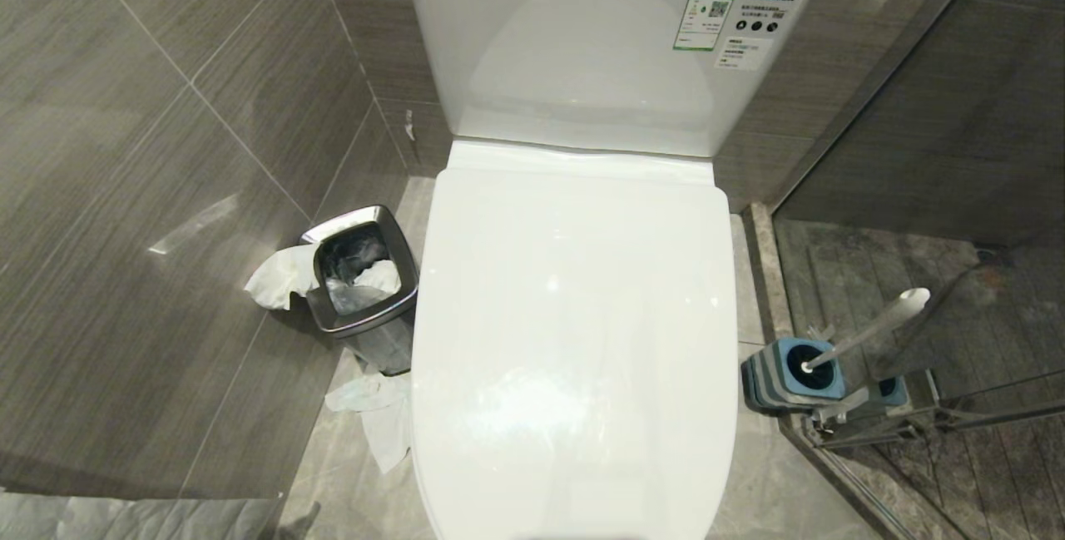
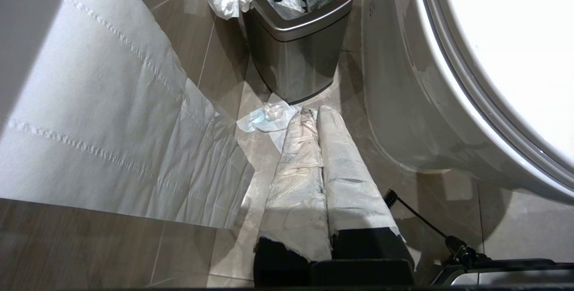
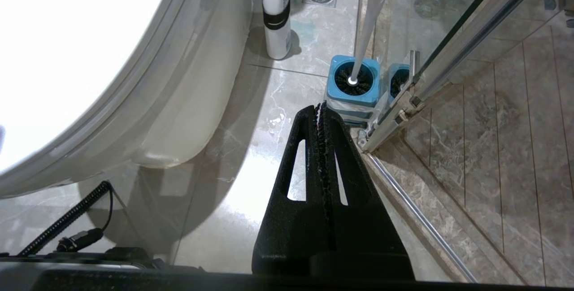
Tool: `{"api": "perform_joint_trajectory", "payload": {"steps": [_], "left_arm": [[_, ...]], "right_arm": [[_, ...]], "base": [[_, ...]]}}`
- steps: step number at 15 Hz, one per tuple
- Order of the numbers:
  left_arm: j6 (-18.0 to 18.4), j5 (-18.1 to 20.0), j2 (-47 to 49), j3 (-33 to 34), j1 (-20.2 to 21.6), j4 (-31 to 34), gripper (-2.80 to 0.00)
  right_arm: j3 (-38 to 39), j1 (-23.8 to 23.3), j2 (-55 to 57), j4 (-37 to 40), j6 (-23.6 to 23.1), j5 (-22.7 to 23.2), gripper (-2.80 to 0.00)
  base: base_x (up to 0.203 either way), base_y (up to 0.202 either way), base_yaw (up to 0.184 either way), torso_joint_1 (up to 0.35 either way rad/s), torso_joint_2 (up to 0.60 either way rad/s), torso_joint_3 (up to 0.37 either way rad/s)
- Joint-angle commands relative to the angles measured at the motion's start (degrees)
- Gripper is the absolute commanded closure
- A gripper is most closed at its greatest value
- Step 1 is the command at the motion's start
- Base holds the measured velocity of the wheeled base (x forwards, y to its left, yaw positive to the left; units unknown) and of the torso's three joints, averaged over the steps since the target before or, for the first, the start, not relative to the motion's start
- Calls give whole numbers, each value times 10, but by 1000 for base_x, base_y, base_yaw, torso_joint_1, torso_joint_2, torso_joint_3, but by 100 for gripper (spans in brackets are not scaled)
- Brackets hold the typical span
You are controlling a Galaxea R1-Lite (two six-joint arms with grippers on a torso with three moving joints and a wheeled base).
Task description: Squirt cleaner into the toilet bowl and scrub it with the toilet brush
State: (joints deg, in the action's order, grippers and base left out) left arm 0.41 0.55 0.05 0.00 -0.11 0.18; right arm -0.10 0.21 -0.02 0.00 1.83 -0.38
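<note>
Toilet lid (image 1: 574,332) down. Brush (image 1: 865,330) upright in holder (image 1: 786,378). Left tool (image 2: 312,112) and right tool (image 3: 321,108) clenched, empty, above floor.

You've got a glossy white toilet lid (image 1: 574,340), brushed-metal bin (image 1: 359,282) with crumpled paper (image 1: 279,278), matt grey wall tiles (image 1: 125,190), polished stone floor (image 3: 251,201), and smooth plastic brush handle (image 1: 869,329).
</note>
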Motion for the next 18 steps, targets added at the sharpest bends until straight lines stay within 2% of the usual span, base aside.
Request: {"api": "perform_joint_trajectory", "payload": {"steps": [1,18], "left_arm": [[-1,0,0,0,-1,0,0],[-1,1,0,0,0,0,0]], "right_arm": [[0,0,0,0,0,0,0],[0,0,0,0,8,-2,0]], "base": [[0,0,0,0,0,0],[0,0,0,0,0,0]]}}
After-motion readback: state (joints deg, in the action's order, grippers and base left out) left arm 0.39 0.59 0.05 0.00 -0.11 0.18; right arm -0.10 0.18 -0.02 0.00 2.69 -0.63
